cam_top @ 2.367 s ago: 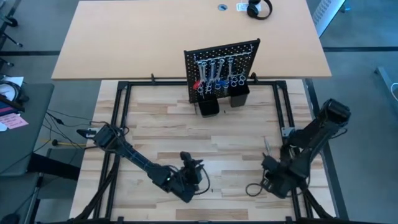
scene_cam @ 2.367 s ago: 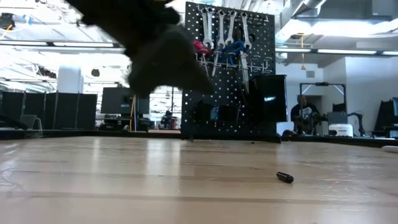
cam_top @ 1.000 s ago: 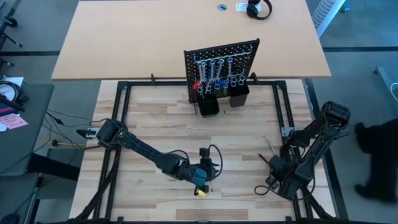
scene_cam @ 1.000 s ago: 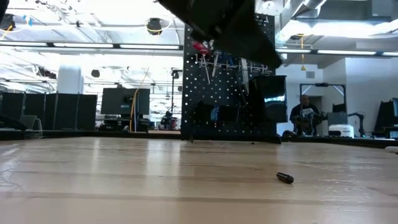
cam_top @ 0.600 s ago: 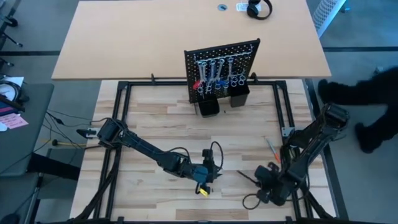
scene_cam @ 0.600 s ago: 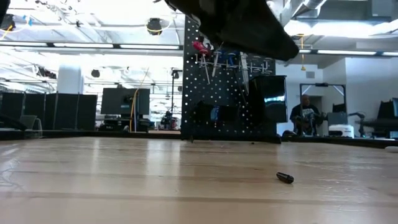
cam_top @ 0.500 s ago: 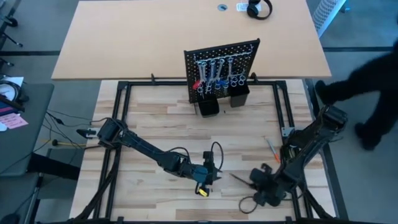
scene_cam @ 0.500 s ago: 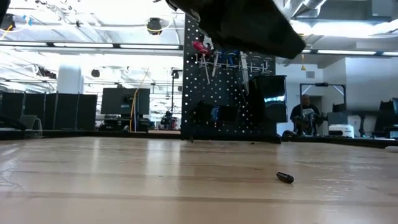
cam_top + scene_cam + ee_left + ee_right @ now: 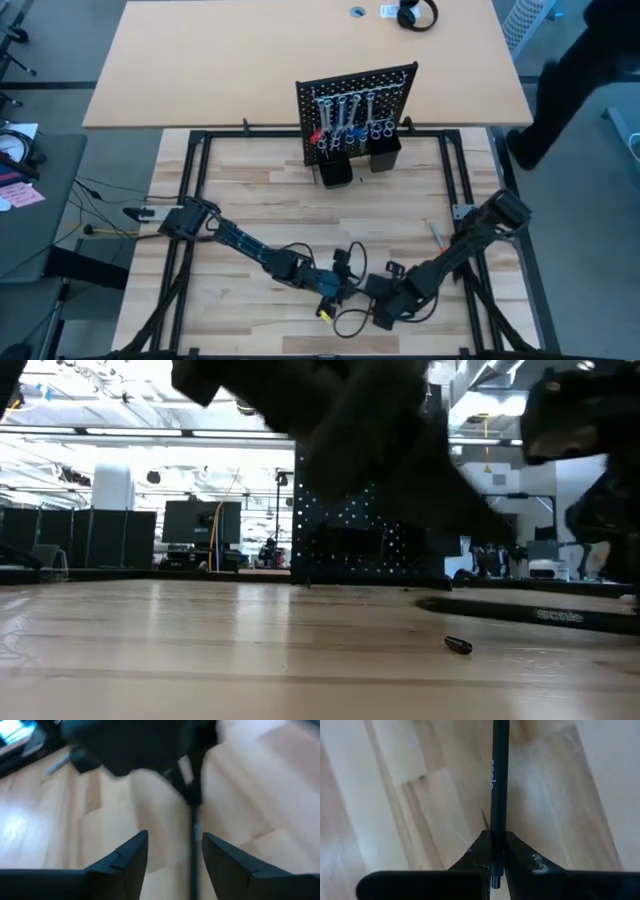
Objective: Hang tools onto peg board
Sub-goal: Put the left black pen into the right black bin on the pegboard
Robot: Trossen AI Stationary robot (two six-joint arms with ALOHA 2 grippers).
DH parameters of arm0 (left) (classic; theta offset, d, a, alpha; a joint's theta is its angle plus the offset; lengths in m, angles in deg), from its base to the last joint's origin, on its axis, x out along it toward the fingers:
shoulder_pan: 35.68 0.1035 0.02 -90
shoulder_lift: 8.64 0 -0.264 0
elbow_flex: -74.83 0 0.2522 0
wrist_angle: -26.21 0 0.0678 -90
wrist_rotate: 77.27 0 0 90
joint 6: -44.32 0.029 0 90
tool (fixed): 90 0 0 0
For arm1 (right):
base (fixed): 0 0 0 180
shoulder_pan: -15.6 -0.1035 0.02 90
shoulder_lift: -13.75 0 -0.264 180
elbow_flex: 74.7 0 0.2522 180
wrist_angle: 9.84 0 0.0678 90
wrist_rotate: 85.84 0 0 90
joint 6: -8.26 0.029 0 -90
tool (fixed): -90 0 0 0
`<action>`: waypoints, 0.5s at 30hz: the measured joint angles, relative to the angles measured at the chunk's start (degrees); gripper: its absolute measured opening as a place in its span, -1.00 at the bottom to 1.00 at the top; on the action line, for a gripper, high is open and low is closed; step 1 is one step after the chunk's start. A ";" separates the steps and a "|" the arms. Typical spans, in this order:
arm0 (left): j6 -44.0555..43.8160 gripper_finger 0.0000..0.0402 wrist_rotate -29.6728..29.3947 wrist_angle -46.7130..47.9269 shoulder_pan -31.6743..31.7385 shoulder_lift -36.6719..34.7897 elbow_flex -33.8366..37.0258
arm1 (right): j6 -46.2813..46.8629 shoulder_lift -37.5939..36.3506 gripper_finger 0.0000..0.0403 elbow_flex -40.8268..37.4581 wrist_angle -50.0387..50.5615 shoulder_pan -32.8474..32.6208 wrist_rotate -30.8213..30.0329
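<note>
The black peg board (image 9: 355,90) stands upright at the table's far middle, with silver wrenches and blue- and red-handled tools (image 9: 345,115) hanging on it. In the low view the arms mostly hide the board (image 9: 350,530). My right gripper (image 9: 378,292) is at the near middle, shut on a thin black rod (image 9: 499,780). The rod points toward my left gripper (image 9: 342,278). My left gripper (image 9: 175,855) is open, with a finger on either side of the rod's free end (image 9: 193,845). I see no touch there. My right gripper pinches the black rod between its two fingers (image 9: 517,854), near one end of the rod (image 9: 496,837). The rod runs along the fingers and sticks out ahead of them toward the table's left. It hangs level (image 9: 520,612), clear of the table.
An orange-handled tool (image 9: 434,233) lies on the table at the right. A small black piece (image 9: 458,645) lies near the front. Two black cups (image 9: 337,170) stand at the board's base. A person (image 9: 570,70) walks past the table's far right corner.
My right gripper has gone toward the table's left with the black rod and brought it up to my left gripper. The rod's free end now lies between the left gripper's open fingers. The person at the right has walked farther off.
</note>
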 joint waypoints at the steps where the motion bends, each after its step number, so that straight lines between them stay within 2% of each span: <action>1: 0.05 -0.09 -1.14 0.54 0.03 0.34 0.00 | -0.68 0.67 -0.82 0.94 0.44 0.39 0.01; 6: -1.62 -0.05 -0.32 1.92 0.74 1.07 0.00 | -2.64 1.32 -0.82 4.62 3.78 1.33 -0.83; 15: -4.15 -0.06 5.23 4.65 1.16 0.99 0.00 | -3.52 -2.03 -0.82 5.48 6.19 0.61 -5.87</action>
